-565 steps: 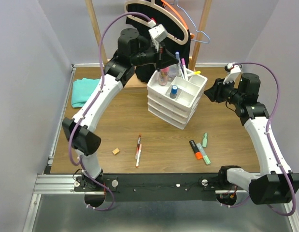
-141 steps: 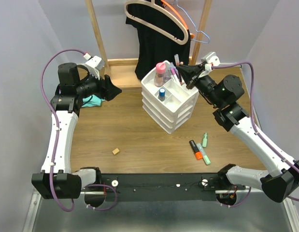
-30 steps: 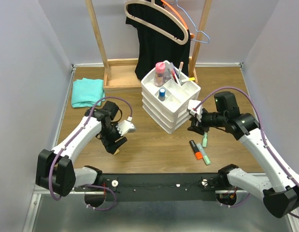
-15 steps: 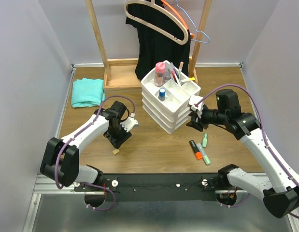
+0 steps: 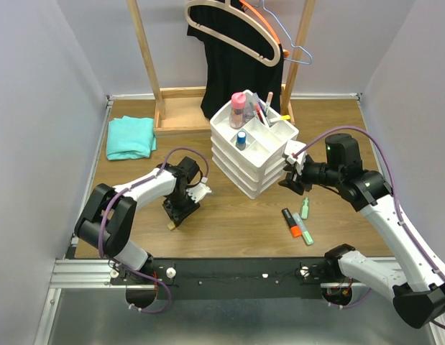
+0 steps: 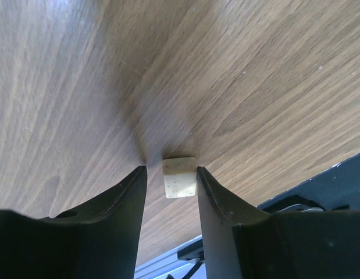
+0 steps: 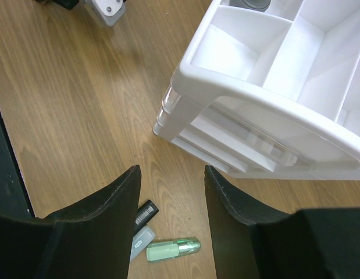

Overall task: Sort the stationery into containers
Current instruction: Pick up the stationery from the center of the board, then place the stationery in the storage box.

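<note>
Wooden bench [image 5: 229, 215] below a hanger rack [image 5: 145, 50]: the left gripper [image 5: 180, 210] straddles the tan eraser [image 5: 171, 226].

From above, the eraser lies near the front edge, well apart from the white organiser [image 5: 251, 172]. The right gripper [image 5: 292, 180] hangs beside its drawers, near the orange highlighter [image 5: 293, 225]. At the left wrist, the jaws stand parted with the eraser on the wood between them, one finger just beside it and nothing clamped. I'd judge it a light, rubbery cube, grippy rather than slick, best taken on two opposite flat faces. It sits slightly skewed to the fingers, so a corner pinch could twist it out. At the right wrist, the fingers are spread on nothing, with a green highlighter [image 7: 174, 250] on the bench beyond them.
</note>
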### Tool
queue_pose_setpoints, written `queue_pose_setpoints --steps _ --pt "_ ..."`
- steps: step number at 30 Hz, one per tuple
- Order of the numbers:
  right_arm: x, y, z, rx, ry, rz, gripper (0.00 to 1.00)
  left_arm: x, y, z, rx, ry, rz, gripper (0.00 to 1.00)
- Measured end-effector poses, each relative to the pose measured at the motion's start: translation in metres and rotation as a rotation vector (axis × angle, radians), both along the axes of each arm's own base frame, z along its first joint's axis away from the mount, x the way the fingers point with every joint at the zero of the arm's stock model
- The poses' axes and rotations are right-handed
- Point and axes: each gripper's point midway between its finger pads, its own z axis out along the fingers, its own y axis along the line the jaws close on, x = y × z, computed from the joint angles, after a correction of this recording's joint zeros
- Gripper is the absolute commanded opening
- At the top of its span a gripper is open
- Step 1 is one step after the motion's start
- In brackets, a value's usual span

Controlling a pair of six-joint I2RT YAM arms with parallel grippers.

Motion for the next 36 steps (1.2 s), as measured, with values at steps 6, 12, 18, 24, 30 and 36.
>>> queue_pose_setpoints --steps 6,12,18,24,30,36 --pt "0.000 -0.002 -0.003 -0.006 -0.002 -0.008 0.56 -0.010 0.007 -0.007 0.027 0.017 -0.007 0.40" --pt "0.002 -0.002 -0.005 -0.005 -0.005 -0.012 0.56 -0.010 0.010 -0.006 0.034 -0.001 -0.018 0.03" --pt "0.011 -0.004 0.000 -0.001 -0.029 -0.057 0.56 -0.014 0.003 0.019 -0.007 0.031 -0.035 0.00" --pt "0.039 -0.016 0.027 0.086 -0.088 -0.274 0.56 0.034 -0.054 0.144 -0.308 -0.213 -0.130 0.00" --pt "0.049 -0.022 0.039 0.149 -0.107 -0.380 0.59 0.067 -0.107 0.275 -0.574 -0.441 -0.233 0.00" --pt "0.055 -0.027 0.042 0.155 -0.123 -0.425 0.59 0.093 -0.161 0.340 -0.722 -0.555 -0.315 0.00"
